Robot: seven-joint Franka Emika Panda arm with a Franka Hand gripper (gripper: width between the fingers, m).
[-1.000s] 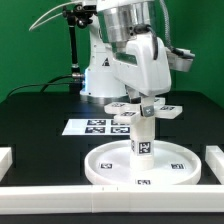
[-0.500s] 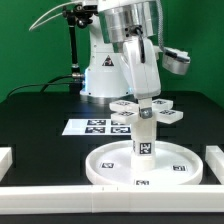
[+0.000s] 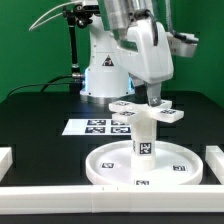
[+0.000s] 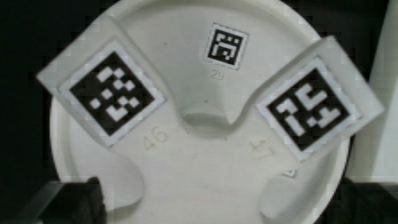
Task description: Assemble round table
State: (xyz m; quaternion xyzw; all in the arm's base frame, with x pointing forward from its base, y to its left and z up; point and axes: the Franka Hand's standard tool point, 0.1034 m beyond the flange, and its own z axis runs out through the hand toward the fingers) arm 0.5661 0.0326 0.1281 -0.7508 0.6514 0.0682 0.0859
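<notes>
Nearest on the counter [image 3: 30, 110], between the white border rails [image 3: 40, 188], lies the round disc [image 3: 140, 168], rim up, with the cylinder leg [image 3: 143, 135] standing upright at its middle. On top of the leg sits the cross-shaped base [image 3: 146, 109]. My hand [image 3: 156, 98] hangs just above one arm of it; the fingers are parted. I judge the base wants turning tight next, so I must grip it squarely. Farther back lies the marker board [image 3: 90, 126].

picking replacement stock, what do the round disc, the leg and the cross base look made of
All three look like matte white plastic, though that is only a guess from the look. Round disc: smooth, moulded rim. Leg: plain cylinder with the same dull sheen. Cross base: flat arms carrying printed black-and-white tags.
</notes>
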